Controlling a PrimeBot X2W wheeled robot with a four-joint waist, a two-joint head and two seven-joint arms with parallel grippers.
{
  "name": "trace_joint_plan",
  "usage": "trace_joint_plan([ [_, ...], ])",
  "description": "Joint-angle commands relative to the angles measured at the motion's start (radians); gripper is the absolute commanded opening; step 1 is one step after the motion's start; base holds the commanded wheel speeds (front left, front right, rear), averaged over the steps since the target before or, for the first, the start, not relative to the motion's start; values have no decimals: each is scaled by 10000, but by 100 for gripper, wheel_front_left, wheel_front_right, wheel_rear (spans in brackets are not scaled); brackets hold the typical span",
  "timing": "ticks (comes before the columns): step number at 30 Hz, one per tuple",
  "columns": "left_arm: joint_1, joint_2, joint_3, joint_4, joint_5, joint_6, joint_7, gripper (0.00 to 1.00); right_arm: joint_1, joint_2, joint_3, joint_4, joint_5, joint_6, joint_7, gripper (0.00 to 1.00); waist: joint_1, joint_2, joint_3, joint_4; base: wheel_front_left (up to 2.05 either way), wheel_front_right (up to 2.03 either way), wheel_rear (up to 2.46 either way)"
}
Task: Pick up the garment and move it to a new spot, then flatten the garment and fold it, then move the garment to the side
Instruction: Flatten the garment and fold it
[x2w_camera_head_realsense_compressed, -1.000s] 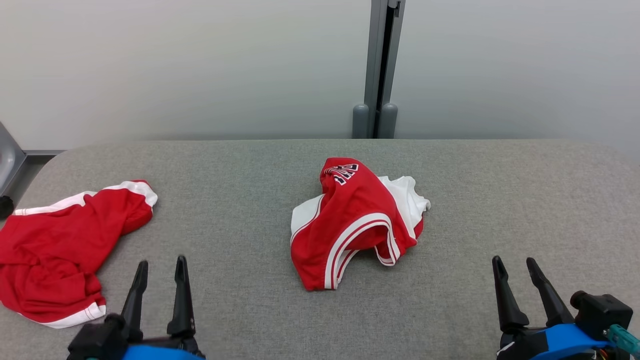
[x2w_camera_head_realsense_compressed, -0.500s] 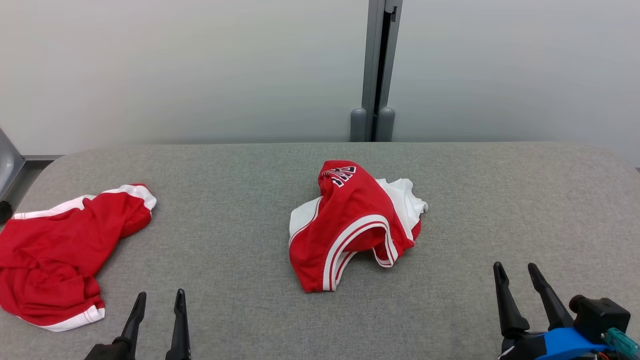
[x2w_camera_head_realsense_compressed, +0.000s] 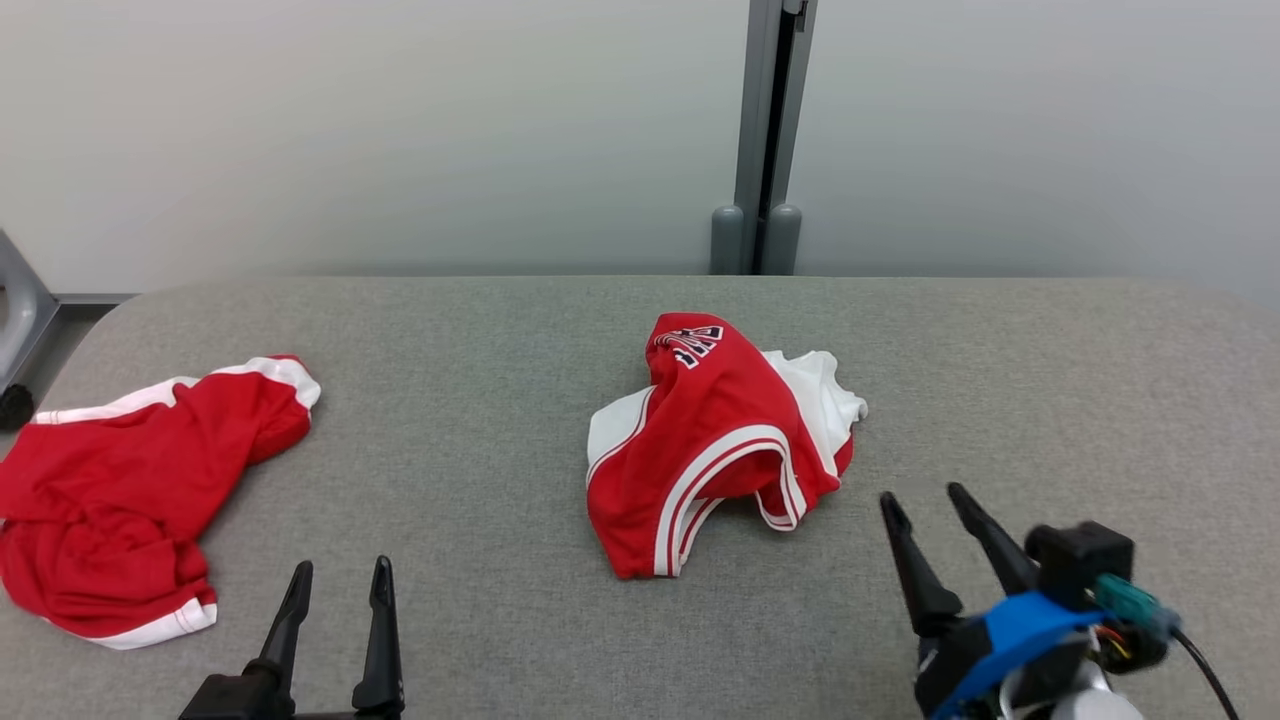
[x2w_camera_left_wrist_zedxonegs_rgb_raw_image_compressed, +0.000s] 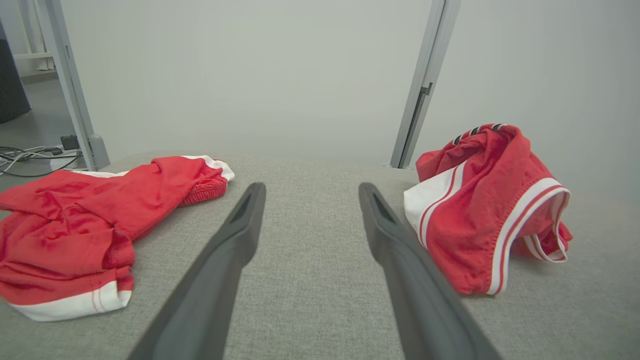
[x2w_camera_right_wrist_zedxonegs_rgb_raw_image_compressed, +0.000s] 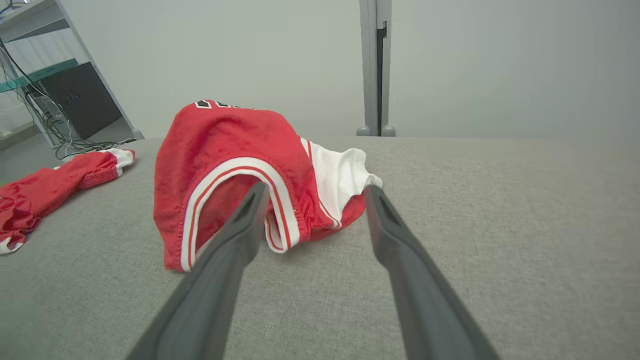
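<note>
A lab-like test room: bare pale partition panels (x2w_camera_head_realsense_compressed: 400, 130) on a grey metal post (x2w_camera_head_realsense_compressed: 765, 120), loose floor cables (x2w_camera_left_wrist_zedxonegs_rgb_raw_image_compressed: 25, 156), a black equipment box (x2w_camera_right_wrist_zedxonegs_rgb_raw_image_compressed: 80, 100).

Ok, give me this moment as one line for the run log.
phase: pre-grasp | right gripper: open, beside centre jersey, not touching | left gripper: open, empty | second red garment: far left
</note>
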Motion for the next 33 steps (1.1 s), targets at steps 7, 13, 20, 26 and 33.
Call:
trace_joint_plan([
  [7, -378, -72, -171, -348, -70, 68, 138, 100, -1579, -37, 591, 2269, 1065, 5, 673, 100, 0, 0, 290, 440, 0, 0, 0],
  [13, -561, -104, -374, -348, -50, -27, 201, 100, -3096, -45, 961, 4737, 1346, 5, 600, 100, 0, 0, 623, 866, 0, 0, 0],
  [20, -784, -98, -549, -297, -94, -135, 164, 100, -4490, -39, 848, 7165, 653, 5, -30, 100, 0, 0, 1042, 1280, 0, 0, 0],
  [26, -996, -132, -632, -151, -144, -190, 101, 100, -5213, -42, 617, 8516, -223, 5, -487, 100, 0, 0, 1258, 1382, 0, 0, 0],
  [33, -1242, -137, -684, 59, -198, -277, 16, 100, -5775, -33, -650, 9060, -855, 5, -1519, 0, 0, 0, 1238, 1321, 0, 0, 0],
])
